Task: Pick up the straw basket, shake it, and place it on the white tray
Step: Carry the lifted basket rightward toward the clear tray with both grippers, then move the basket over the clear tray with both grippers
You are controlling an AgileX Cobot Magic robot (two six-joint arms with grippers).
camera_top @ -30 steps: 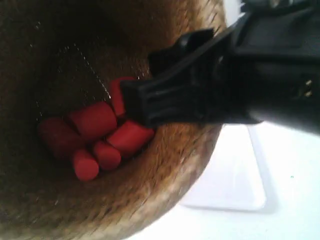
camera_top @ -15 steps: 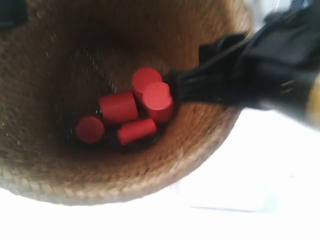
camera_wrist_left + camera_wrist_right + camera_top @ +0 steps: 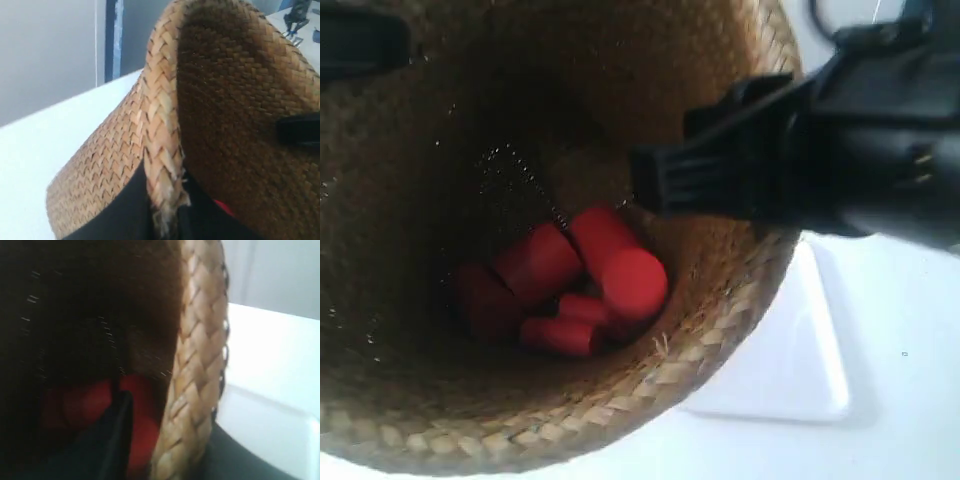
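The straw basket (image 3: 720, 335) is held up close to the exterior camera, dark inside, with several red cylinders (image 3: 615, 270) at its bottom. My left gripper (image 3: 162, 212) is shut on the braided rim (image 3: 160, 115), one finger inside and one outside. My right gripper (image 3: 175, 450) is shut on the opposite rim (image 3: 200, 350), with red cylinders (image 3: 85, 405) beyond its inner finger. The arm at the exterior view's right has a black finger (image 3: 680, 180) reaching into the basket. The white tray (image 3: 800, 360) lies on the table beneath the basket's right edge.
White tabletop (image 3: 910, 400) surrounds the tray (image 3: 270, 425). A grey wall and blue strip (image 3: 111, 40) stand behind the table. The other arm's dark finger (image 3: 300, 130) shows on the far inner wall, and a dark arm part (image 3: 360, 40) sits at the basket's top left.
The basket has swung and tilted between frames while both grips held. The red cylinders have tumbled from a spread cluster into a new pile. The motion blur of half a second ago has gone.
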